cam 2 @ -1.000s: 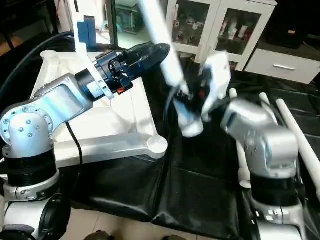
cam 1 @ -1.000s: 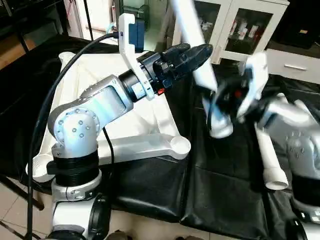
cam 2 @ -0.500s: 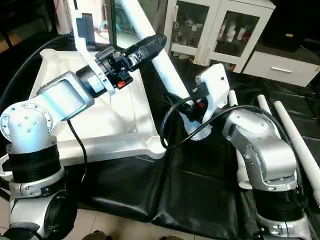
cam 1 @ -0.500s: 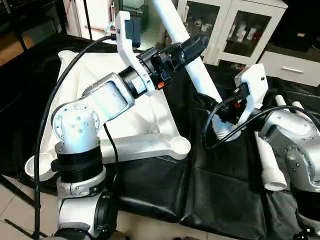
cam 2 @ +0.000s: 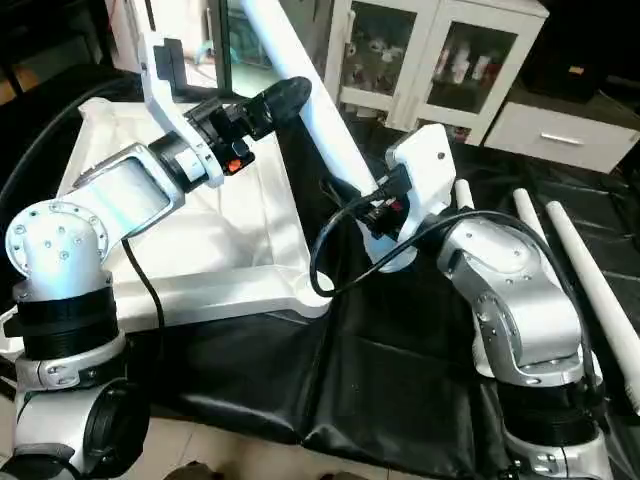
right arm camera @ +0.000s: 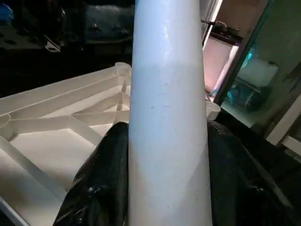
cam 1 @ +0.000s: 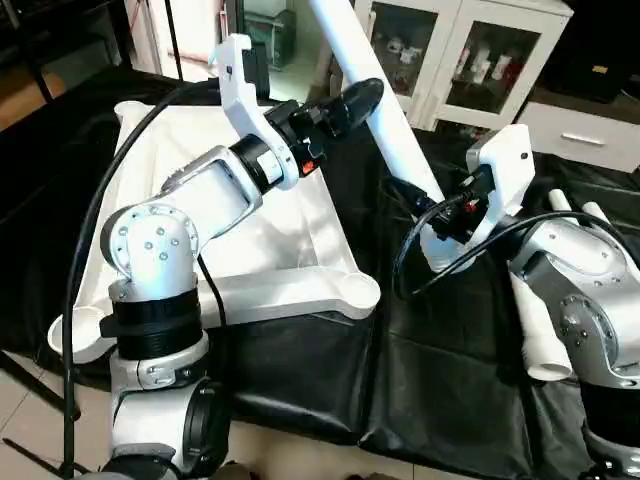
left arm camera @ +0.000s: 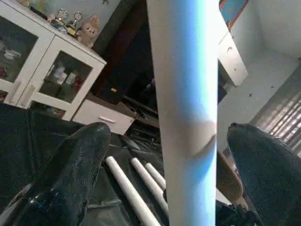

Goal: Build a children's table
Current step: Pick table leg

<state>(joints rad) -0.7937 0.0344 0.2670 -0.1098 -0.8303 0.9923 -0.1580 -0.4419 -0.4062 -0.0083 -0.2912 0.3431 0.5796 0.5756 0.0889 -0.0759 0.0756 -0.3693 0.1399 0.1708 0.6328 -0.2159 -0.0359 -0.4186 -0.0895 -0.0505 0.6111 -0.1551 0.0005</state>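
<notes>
The children's table top [cam 1: 290, 295] lies upside down on the left of the black work table, X ribs and corner sockets [cam 1: 358, 292] facing up. One white leg [cam 1: 385, 110] slants up and away from the table. My right gripper [cam 1: 433, 218] is shut on the leg's lower, wider part, its black fingers [right arm camera: 101, 188] pressing both sides. Higher up the leg, my left gripper [cam 1: 362, 96] stands open around it. In the left wrist view both fingers [left arm camera: 70, 174] stand off the tube [left arm camera: 186, 117] with gaps either side.
More white legs [cam 2: 590, 285] lie side by side on the black sheet at the right, one [cam 1: 535, 325] beside my right forearm. White cabinets with glass doors [cam 1: 480, 60] stand behind. A black cable [cam 1: 90, 230] loops along my left arm.
The leg was swinging and blurred a second ago and now rests steady in my right gripper. My left gripper has drawn back a little to the left along it.
</notes>
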